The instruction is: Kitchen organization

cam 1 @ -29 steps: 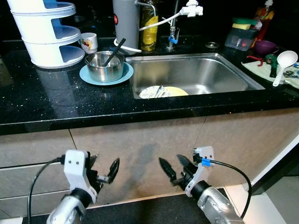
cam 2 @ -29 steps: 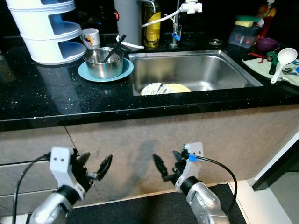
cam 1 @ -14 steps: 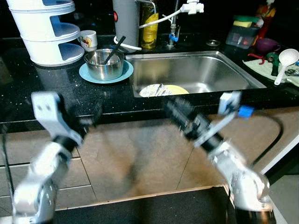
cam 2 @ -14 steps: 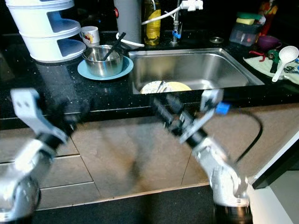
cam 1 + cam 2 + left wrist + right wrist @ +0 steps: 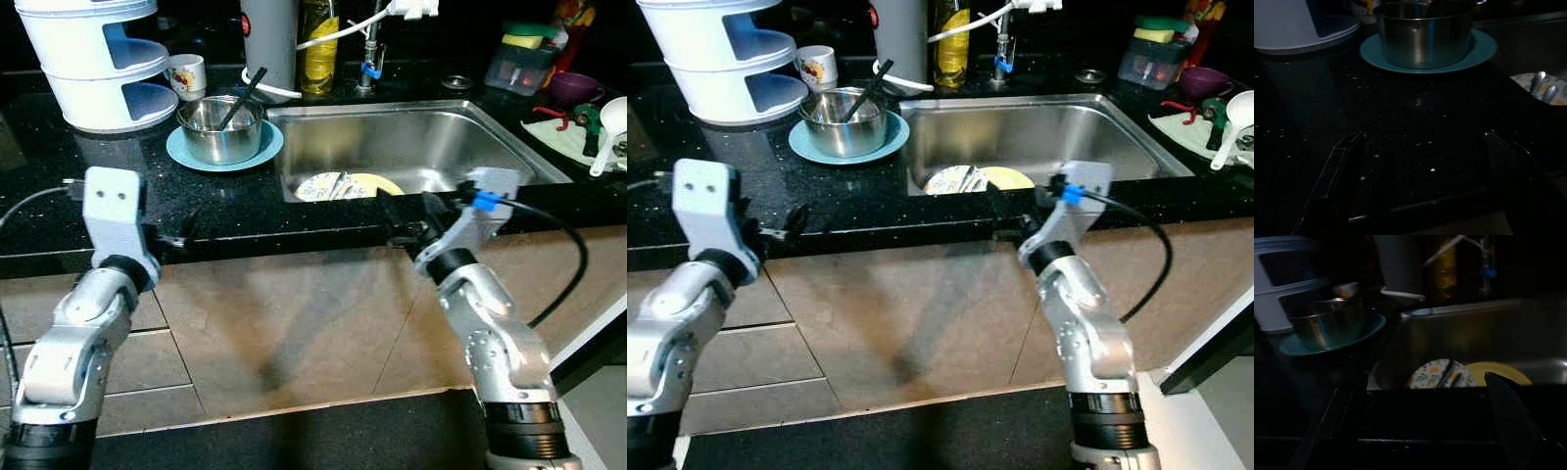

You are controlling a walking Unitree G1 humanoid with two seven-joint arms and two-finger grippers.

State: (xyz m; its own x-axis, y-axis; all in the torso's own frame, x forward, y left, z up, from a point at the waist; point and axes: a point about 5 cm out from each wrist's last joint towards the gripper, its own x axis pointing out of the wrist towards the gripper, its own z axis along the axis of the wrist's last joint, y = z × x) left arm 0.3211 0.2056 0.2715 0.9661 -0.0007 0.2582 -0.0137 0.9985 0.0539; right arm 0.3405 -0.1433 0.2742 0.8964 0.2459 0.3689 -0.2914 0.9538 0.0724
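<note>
Both claws are at the front edge of the black desk (image 5: 118, 220), fingers spread wide, holding nothing: left claw (image 5: 1425, 166) at frame left; right claw (image 5: 1422, 418) centre, before the sink (image 5: 431, 147) with plates (image 5: 348, 185); steel bowl (image 5: 219, 127) on blue plate (image 5: 266, 152) upper left

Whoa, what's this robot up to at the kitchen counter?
It holds nothing yet. Both arms are raised to the front edge of the black counter: the left claw open and facing a steel bowl on a blue plate, the right claw open at the sink, where patterned and yellow plates lie.
</note>
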